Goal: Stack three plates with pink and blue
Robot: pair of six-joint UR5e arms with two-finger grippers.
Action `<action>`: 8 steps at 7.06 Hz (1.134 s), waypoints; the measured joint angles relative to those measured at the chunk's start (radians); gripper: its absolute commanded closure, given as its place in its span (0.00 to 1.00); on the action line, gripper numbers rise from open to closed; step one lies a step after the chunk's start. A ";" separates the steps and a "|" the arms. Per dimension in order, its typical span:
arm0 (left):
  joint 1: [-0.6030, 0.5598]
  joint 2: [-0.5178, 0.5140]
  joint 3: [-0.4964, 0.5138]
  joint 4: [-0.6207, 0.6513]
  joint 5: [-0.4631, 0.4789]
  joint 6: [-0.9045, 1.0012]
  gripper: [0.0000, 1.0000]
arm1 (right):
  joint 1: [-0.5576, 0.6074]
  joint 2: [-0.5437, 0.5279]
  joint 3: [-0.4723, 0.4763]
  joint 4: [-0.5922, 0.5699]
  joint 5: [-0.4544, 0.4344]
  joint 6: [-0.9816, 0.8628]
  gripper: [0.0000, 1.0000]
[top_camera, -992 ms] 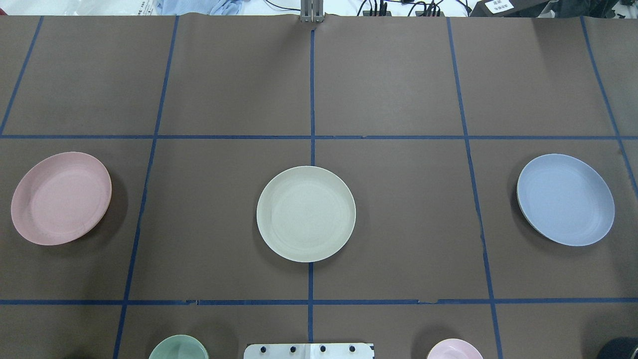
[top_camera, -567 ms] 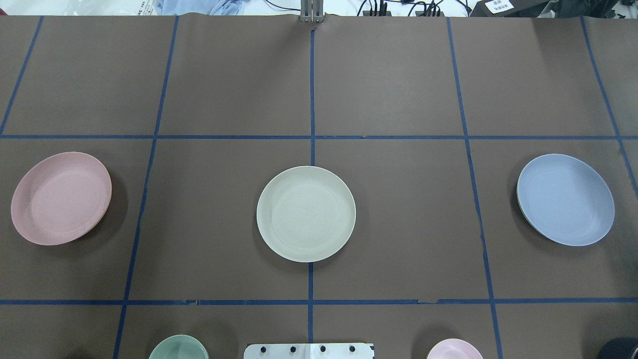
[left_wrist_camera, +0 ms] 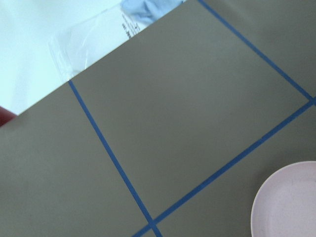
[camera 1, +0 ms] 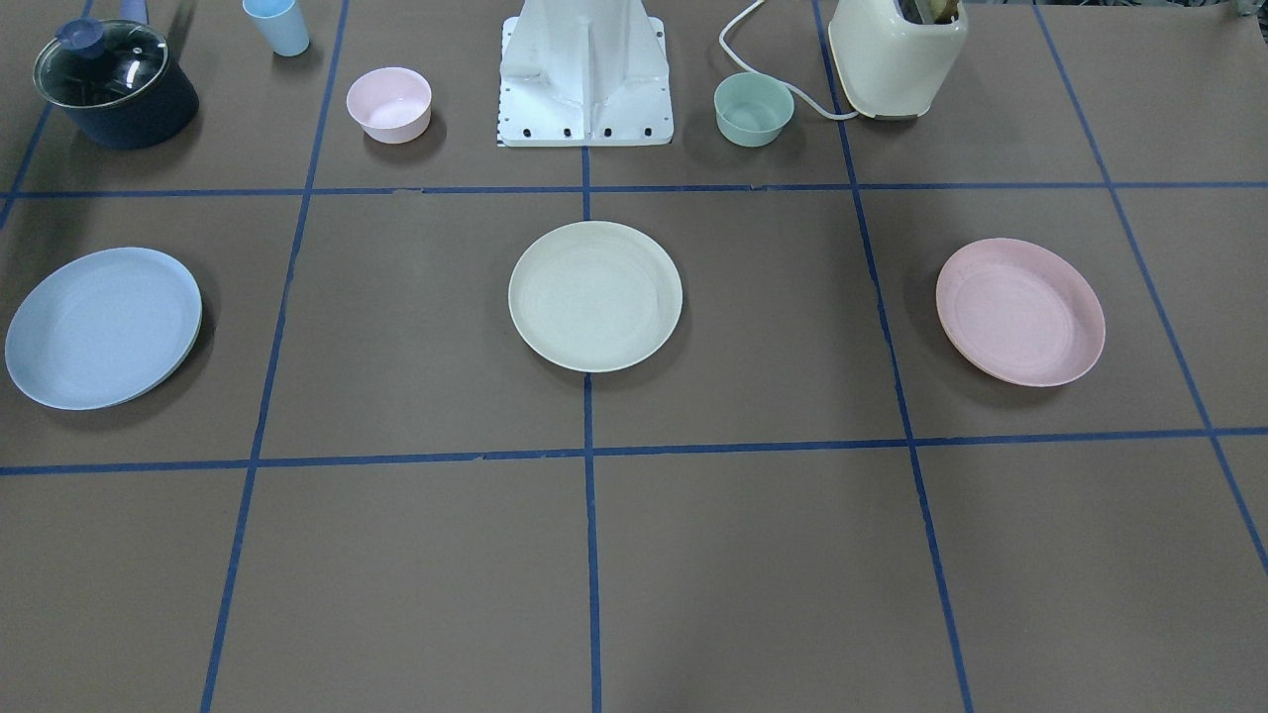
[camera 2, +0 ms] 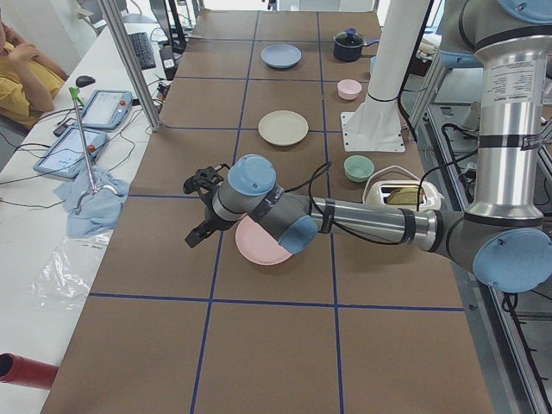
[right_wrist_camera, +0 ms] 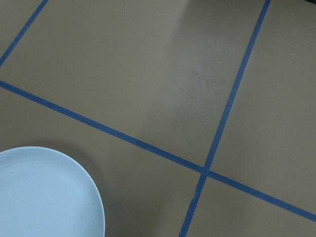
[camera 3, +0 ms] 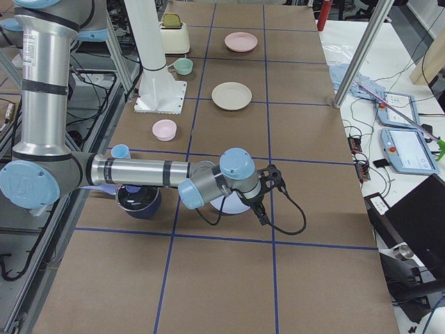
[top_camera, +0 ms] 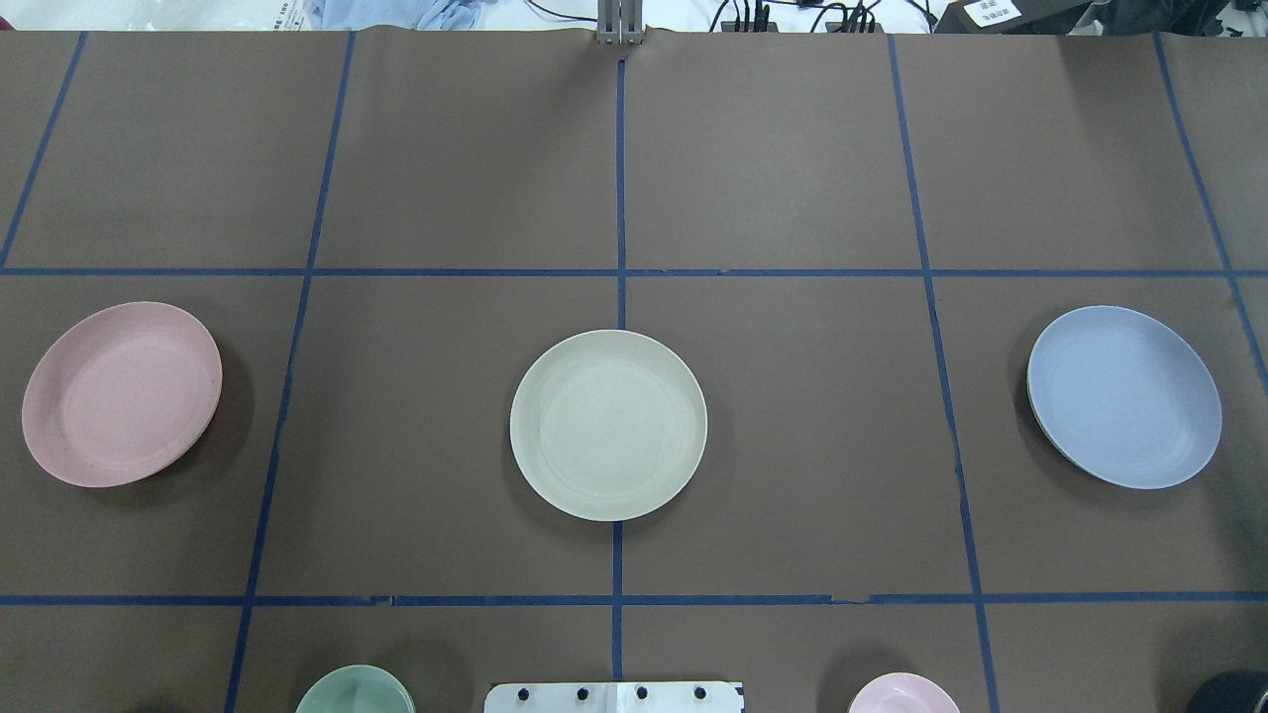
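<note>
Three plates lie apart in a row on the brown table. The cream-white plate (top_camera: 608,424) is in the middle, the pale pink plate (top_camera: 121,393) at the left, the light blue plate (top_camera: 1123,396) at the right. No arm shows in the overhead or front view. In the exterior left view my left gripper (camera 2: 197,211) hovers at the pink plate (camera 2: 263,246), past its far rim. In the exterior right view my right gripper (camera 3: 268,191) hovers by the blue plate (camera 3: 236,206), which the arm mostly hides. Both grippers are open.
Along the robot's edge stand a small pink bowl (camera 1: 388,103), a small green bowl (camera 1: 753,108), a dark lidded pot (camera 1: 114,84), a blue cup (camera 1: 277,25), a cream toaster (camera 1: 897,54) and the white robot base (camera 1: 584,74).
</note>
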 measured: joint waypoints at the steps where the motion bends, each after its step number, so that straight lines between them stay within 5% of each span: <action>1: 0.030 0.002 0.032 -0.078 -0.001 -0.050 0.00 | -0.004 0.012 -0.009 0.008 0.013 0.014 0.00; 3: 0.162 0.029 0.094 -0.205 0.029 -0.250 0.00 | -0.037 0.019 -0.013 0.028 0.018 0.077 0.00; 5: 0.314 0.074 0.193 -0.441 0.162 -0.547 0.03 | -0.058 0.017 -0.013 0.055 0.017 0.136 0.00; 8: 0.489 0.095 0.335 -0.696 0.320 -0.836 0.31 | -0.062 0.012 -0.013 0.064 0.016 0.146 0.00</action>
